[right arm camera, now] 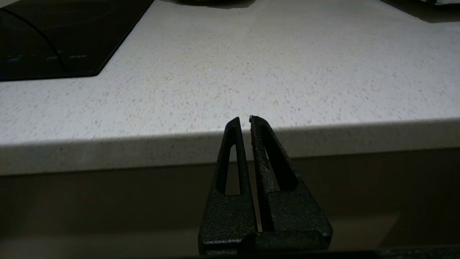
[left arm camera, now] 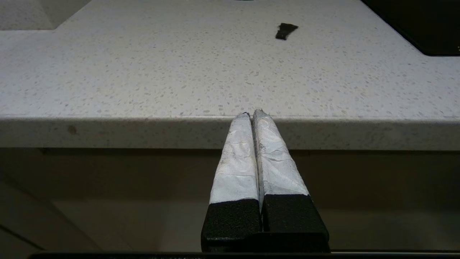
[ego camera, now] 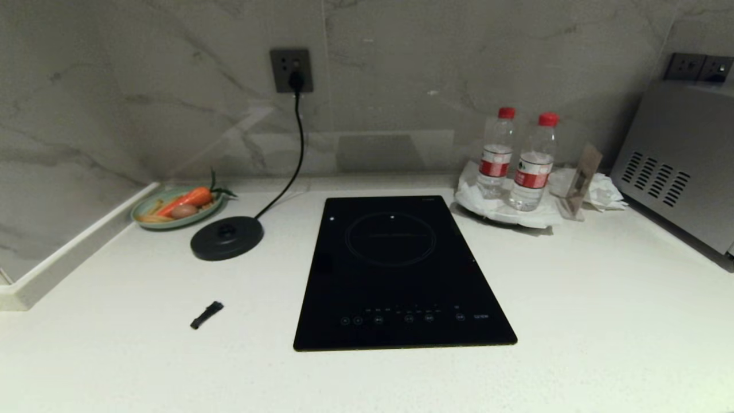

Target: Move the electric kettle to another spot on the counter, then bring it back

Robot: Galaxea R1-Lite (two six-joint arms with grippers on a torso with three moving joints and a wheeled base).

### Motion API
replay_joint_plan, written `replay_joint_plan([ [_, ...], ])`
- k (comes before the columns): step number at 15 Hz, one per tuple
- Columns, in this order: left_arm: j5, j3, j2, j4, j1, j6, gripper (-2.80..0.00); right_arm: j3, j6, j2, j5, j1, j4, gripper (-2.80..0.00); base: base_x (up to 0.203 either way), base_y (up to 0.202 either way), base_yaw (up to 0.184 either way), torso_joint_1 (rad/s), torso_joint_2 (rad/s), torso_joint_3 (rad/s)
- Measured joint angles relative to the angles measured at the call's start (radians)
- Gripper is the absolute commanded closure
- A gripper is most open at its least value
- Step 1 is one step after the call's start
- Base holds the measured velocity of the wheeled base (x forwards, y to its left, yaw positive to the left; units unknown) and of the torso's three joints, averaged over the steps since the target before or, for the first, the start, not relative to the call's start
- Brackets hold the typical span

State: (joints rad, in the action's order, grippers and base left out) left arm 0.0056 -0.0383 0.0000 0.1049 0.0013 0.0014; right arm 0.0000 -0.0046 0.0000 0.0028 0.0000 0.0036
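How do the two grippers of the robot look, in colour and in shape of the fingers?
The left gripper has long tapered fingers wrapped in wrinkled white tape above black textured bases. The right gripper is bare textured black, its fingers pointed with long triangular cut-outs.

Counter (ego camera: 573,321): white speckled stone, matt. Hob (ego camera: 401,275): glossy black glass. Base disc (ego camera: 227,237): matt black plastic. Bottles (ego camera: 516,160): clear plastic. Left gripper (left arm camera: 252,115): fingers wrapped in wrinkled white tape. Right gripper (right arm camera: 244,120): rough black plastic
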Motion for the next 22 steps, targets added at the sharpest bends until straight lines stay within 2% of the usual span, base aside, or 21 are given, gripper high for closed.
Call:
replay_joint_plan([
  [9,-0.001,0.000,0.000,0.000,0.000,0.002,0.00,0.000,0.000,0.000,0.000,0.000,-0.002,0.00,-0.009,0.000,-0.001,-0.006,0.02,0.013],
  [22,-0.001,0.000,0.000,0.000,-0.001,0.001,0.00,0.000,0.000,0.000,0.000,0.000,0.000,0.00,0.000,0.000,0.000,-0.059,0.43,0.363],
])
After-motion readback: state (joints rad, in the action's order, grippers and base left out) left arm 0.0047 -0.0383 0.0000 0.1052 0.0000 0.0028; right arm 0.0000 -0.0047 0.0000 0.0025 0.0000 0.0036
